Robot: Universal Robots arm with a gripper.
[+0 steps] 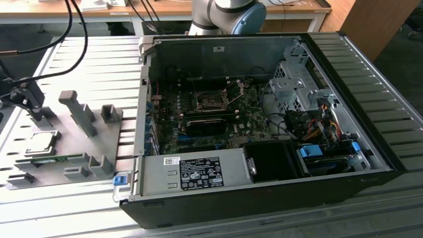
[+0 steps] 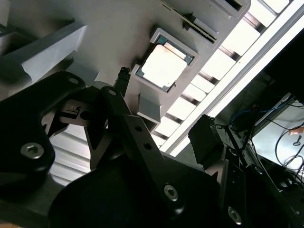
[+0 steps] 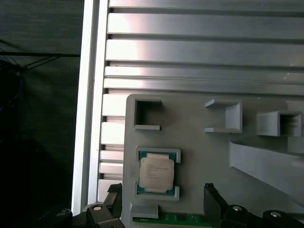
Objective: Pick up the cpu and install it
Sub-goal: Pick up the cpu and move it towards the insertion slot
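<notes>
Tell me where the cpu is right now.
The cpu sits in a framed pocket of the gray fixture plate at the exterior view's left, outside the open computer case, with the green circuit-board strip right beside it.

In the exterior view, you see the cpu (image 1: 41, 142) lying on the tray (image 1: 109, 146), which sits at nine o'clock from the computer case (image 1: 218, 54); the socket (image 1: 210, 101) sits inside that case.
</notes>
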